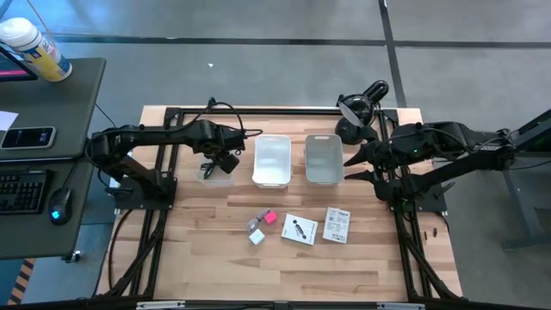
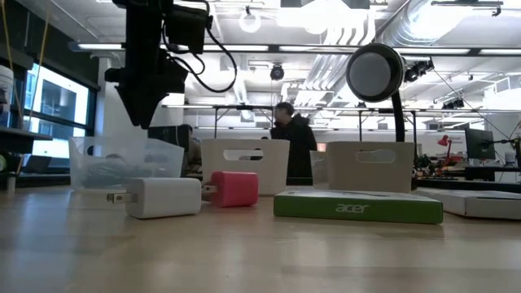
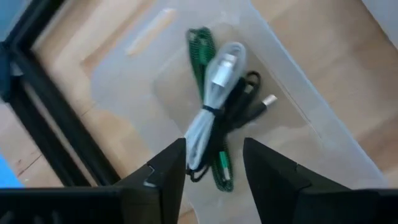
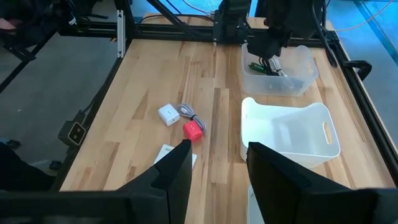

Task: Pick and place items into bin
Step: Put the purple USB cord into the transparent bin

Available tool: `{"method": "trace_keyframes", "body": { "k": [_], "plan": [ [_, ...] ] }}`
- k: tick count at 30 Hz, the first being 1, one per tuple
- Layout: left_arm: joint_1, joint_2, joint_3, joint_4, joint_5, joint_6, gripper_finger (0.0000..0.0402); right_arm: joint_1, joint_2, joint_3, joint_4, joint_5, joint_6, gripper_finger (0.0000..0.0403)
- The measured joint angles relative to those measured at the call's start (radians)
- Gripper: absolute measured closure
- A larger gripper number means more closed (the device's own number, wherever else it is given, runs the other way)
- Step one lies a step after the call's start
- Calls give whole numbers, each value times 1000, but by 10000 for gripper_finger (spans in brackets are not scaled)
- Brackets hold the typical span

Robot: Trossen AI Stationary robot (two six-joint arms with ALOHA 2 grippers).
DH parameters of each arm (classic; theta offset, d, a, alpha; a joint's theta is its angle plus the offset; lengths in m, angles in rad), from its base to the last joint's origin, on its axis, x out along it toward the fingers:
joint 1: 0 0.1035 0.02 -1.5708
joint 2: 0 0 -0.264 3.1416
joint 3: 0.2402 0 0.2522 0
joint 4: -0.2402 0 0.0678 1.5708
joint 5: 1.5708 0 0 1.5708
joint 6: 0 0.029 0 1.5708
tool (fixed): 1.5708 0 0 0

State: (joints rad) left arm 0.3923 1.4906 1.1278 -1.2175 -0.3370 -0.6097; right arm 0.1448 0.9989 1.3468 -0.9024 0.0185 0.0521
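Note:
My left gripper (image 1: 220,164) (image 3: 214,168) stands open, pointing steeply down over a clear bin (image 1: 215,175) (image 3: 134,93) at the table's far left. In that bin lie a white cable bundle (image 3: 214,93), a green cable (image 3: 200,46) and a black cable (image 3: 245,102). The white bundle's near end shows between my fingertips, below them. On the table near the middle lie a pink piece (image 1: 269,217), a white cube (image 1: 256,235), a silvery piece (image 1: 255,224) and two white cards (image 1: 300,228) (image 1: 337,225). My right gripper (image 1: 355,164) (image 4: 217,165) hovers open at the far right, holding nothing.
A white bin and a grey bin stand side by side at the far middle. A black lamp (image 1: 357,108) stands at the far right corner. Dark frame rails (image 1: 164,207) run along both table sides. A person (image 2: 293,138) stands in the room behind.

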Motion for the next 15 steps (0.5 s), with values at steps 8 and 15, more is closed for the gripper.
{"method": "trace_keyframes", "body": {
  "k": [8,15],
  "plan": [
    [-80,-25,46,42,81,185,246,0,0,0,0,-2,0,258],
    [-221,-37,100,158,211,443,266,0,0,0,0,-4,-2,258]
  ]
}}
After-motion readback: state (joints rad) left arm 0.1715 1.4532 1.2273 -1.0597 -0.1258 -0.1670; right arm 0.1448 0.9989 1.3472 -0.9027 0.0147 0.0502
